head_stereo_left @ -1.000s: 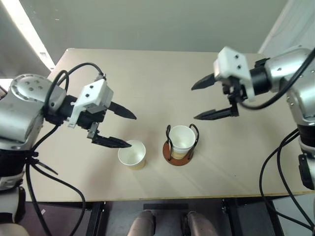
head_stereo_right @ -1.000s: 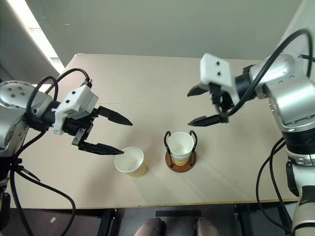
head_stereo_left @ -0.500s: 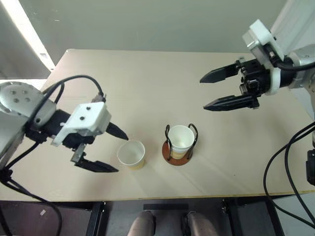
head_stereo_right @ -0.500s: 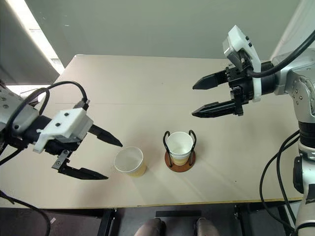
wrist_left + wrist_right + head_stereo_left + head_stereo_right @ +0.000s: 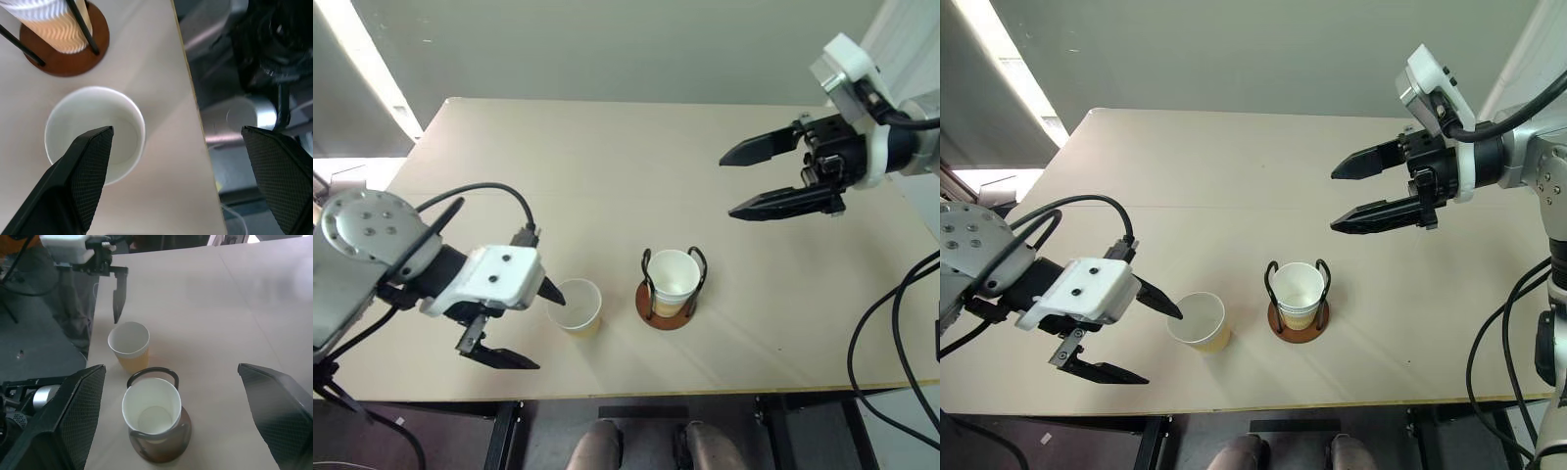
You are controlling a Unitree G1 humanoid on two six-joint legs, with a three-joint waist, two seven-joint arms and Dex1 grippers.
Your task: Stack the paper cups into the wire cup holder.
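So the reddish-brown disc-base wire cup holder [image 5: 670,292] sits near the front middle of the beige table [image 5: 636,166], with a white-rimmed tan paper cup [image 5: 674,277] standing upright inside its black loops. A second identical loose paper cup [image 5: 576,306] stands upright just to its left (not touching it). The left gripper [image 5: 530,324] is spread wide and empty, one finger right by that loose cup's rim, the other out near the table's front edge. The right gripper [image 5: 750,180] hangs wide open and empty too, well above and apart from the holder.
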